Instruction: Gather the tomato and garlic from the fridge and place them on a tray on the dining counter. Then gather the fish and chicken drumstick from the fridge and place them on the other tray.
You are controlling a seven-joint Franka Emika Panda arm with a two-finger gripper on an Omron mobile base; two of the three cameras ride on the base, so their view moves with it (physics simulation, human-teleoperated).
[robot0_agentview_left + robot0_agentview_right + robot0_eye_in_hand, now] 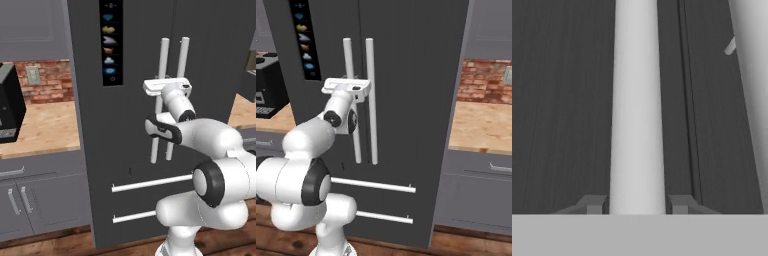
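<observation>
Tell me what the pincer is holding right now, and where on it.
The pincer is closed around the left fridge door handle, one fingertip on each side of the white vertical bar, on its upper half.

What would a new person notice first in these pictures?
First, the tall dark fridge with both doors closed, filling the middle of both base views. Next, the white arm reaching to it, with the claw set around the left door handle, one finger on each side. Wooden counters and brick wall flank the fridge.
</observation>
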